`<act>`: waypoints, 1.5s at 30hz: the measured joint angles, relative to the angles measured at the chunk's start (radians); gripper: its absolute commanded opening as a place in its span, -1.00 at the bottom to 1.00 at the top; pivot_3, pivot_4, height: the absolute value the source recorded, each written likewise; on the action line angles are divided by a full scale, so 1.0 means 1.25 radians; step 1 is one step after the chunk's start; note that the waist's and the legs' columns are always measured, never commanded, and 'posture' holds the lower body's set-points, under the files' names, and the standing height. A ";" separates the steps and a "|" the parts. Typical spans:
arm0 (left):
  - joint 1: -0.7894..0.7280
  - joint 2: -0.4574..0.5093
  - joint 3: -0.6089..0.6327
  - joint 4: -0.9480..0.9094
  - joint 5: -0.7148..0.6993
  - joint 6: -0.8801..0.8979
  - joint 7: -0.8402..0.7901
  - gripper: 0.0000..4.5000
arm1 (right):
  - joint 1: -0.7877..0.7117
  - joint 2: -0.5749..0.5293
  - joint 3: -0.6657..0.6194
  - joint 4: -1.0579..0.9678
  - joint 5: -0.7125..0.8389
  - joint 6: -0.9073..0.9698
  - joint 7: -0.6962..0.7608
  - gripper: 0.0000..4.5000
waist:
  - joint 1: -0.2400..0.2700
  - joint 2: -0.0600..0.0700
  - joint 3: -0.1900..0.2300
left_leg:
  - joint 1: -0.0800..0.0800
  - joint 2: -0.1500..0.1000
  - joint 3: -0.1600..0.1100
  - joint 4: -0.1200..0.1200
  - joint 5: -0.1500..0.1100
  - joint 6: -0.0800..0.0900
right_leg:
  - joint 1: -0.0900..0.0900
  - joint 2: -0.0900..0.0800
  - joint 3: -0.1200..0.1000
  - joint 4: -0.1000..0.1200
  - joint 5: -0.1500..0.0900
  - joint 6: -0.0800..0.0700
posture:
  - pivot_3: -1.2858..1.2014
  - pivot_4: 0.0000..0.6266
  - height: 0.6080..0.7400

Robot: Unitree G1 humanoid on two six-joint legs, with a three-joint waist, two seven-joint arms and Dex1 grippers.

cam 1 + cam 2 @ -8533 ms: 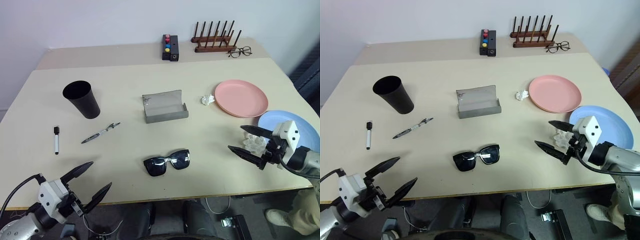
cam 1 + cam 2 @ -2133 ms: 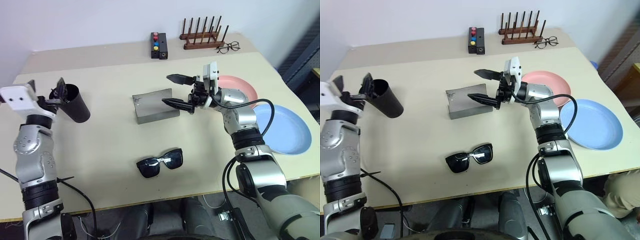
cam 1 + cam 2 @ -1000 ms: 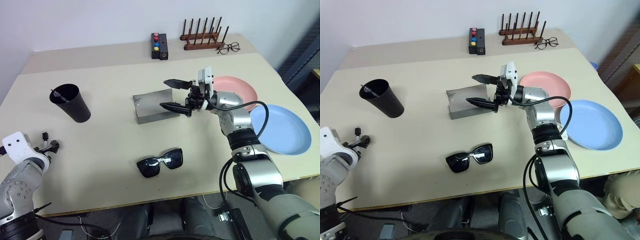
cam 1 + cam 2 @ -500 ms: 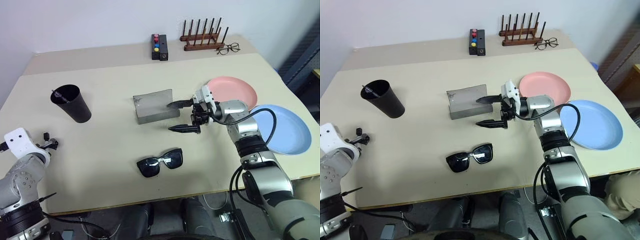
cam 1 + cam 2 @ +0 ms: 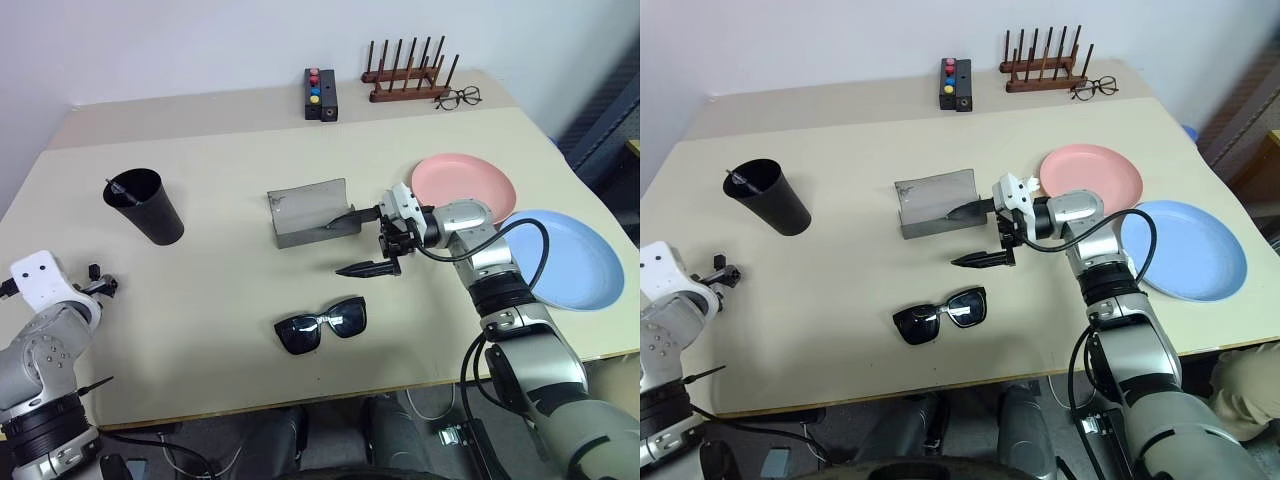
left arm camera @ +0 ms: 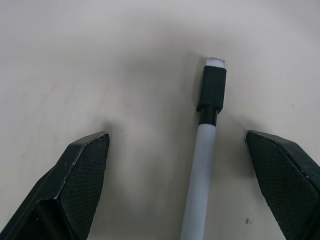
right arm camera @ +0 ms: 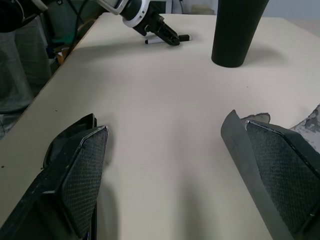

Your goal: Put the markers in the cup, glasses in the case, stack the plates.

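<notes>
The white marker lay flat on the table between the left gripper's spread fingers, near the table's left edge. The right gripper, fingers wide apart, hovered just beside the open case, with bare tabletop between it and the sunglasses.

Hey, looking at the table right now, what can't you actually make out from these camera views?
- Cup: something slim leans inside at the rim in the left eye view; too small to identify.
- White marker: in the left wrist view its lower end is cut off by the picture edge.
- Case: in the left eye view the right tool overlaps its near corner, so contact cannot be told.
- Wire-framed spectacles: too small for detail.
</notes>
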 measured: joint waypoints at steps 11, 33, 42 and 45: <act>-0.013 -0.018 0.019 -0.022 0.006 0.039 -0.003 -0.98 | 0.000 0.001 0.004 0.002 -0.003 0.000 0.001 1.00 | -0.005 0.000 0.000 | 0.000 0.000 0.000 -0.001 0.000 0.000 | -0.001 0.000 0.000 -0.001 0.000 0.000 | 0.03 -0.52 1.00; -0.005 -0.093 0.199 -0.141 -0.068 -0.105 -0.054 -0.98 | -0.034 0.023 0.000 0.065 -0.002 -0.018 -0.001 1.00 | -0.002 -0.002 0.000 | 0.000 0.000 0.000 0.000 0.000 0.000 | 0.000 0.000 0.000 -0.001 0.000 0.000 | 0.03 -0.52 1.00; -0.082 -0.065 0.160 -0.179 -0.022 -0.416 -0.105 -0.98 | -0.071 0.035 -0.013 0.086 0.002 -0.028 -0.020 1.00 | -0.001 -0.002 0.000 | 0.000 0.000 0.000 0.000 0.000 0.000 | 0.001 0.000 0.000 -0.002 0.000 0.000 | 0.03 -0.52 1.00; -0.131 -0.048 0.120 -0.162 -0.026 -0.473 -0.139 -0.98 | -0.093 0.048 -0.037 0.102 0.016 -0.021 -0.034 1.00 | -0.001 -0.002 0.000 | 0.000 0.000 0.000 0.000 0.000 0.000 | 0.001 0.000 0.000 -0.002 0.000 0.000 | 0.03 -0.52 1.00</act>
